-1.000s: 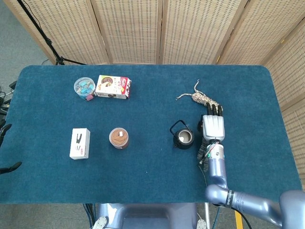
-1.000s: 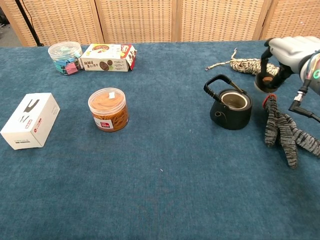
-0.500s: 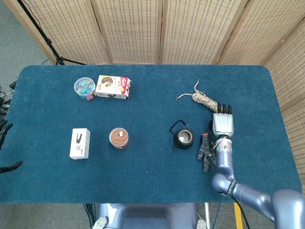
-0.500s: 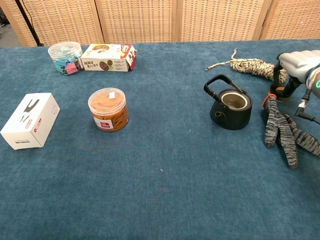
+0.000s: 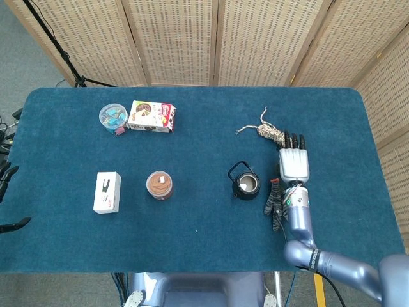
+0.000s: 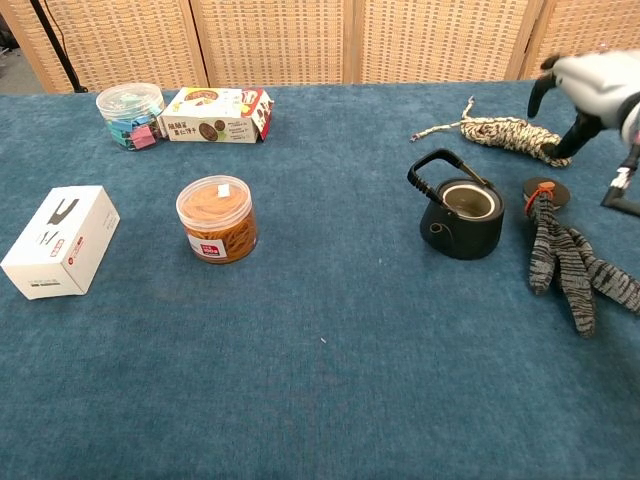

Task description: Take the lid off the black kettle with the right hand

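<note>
The black kettle (image 6: 461, 216) (image 5: 245, 184) stands right of the table's middle, its mouth uncovered and its handle tipped to the left. Its dark round lid (image 6: 547, 191) lies flat on the cloth just right of the kettle, against the top end of a striped glove (image 6: 570, 262). My right hand (image 6: 588, 84) (image 5: 294, 164) hovers above and behind the lid with its fingers spread and nothing in them. In the head view the hand hides the lid. Of my left hand I see only dark tips (image 5: 6, 174) at the left edge.
A braided rope toy (image 6: 500, 130) lies behind the kettle. On the left stand a brown-filled jar (image 6: 216, 218), a white box (image 6: 58, 241), a snack box (image 6: 215, 114) and a clear tub (image 6: 130, 114). The blue table (image 5: 204, 236) ends at folding screens behind.
My right hand carried the lid down to the cloth right of the kettle, let it go, then rose with its fingers spread. The kettle has not moved.
</note>
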You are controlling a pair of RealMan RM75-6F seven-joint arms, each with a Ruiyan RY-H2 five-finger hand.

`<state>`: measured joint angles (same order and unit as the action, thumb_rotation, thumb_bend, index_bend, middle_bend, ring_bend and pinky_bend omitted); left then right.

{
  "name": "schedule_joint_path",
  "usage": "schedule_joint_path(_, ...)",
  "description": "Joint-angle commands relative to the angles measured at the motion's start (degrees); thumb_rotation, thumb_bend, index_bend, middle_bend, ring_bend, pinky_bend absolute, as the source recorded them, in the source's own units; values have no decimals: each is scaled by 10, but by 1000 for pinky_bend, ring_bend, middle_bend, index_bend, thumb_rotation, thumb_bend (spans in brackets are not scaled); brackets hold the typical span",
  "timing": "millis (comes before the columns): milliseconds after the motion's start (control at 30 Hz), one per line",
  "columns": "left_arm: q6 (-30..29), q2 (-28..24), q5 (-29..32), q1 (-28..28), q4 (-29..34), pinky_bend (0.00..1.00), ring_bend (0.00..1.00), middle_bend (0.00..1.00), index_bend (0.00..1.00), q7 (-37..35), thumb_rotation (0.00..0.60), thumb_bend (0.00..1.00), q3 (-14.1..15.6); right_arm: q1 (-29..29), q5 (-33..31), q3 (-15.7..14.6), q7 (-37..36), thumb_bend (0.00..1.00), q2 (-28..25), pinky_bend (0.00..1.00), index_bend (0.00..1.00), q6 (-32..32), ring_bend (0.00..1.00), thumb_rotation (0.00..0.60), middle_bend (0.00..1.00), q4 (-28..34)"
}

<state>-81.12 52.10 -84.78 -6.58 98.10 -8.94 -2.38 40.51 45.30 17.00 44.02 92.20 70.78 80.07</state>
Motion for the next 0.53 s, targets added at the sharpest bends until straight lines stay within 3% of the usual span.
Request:
schedule_joint_path(33,-3,1,-3,2,1,0,0,0,0,3,600,35,2,-45,88,-27,-30,301,-83,0,260,62,0,600,11,117)
schedule_joint_path(167,-9,4,-5,6,2,0,0,0,0,10,600,35,5,-101,190,-80,-98,39,-140,0,95,107,0,600,0,157)
schedule_joint_path(200,-10,5,-6,7,2,0,0,0,0,12,600,35,6,-118,219,-98,-122,15,-151,0,71,122,0,600,0,156)
schedule_joint_path(400,-22,12,-10,16,2,0,0,0,0,23,600,35,11,-207,348,-169,-266,0,-180,0,1,214,0,600,0,102)
schedule_joint_path(533,-26,18,-12,20,4,0,0,0,0,32,600,35,14,-253,385,-190,-324,0,-176,0,0,260,0,600,0,60)
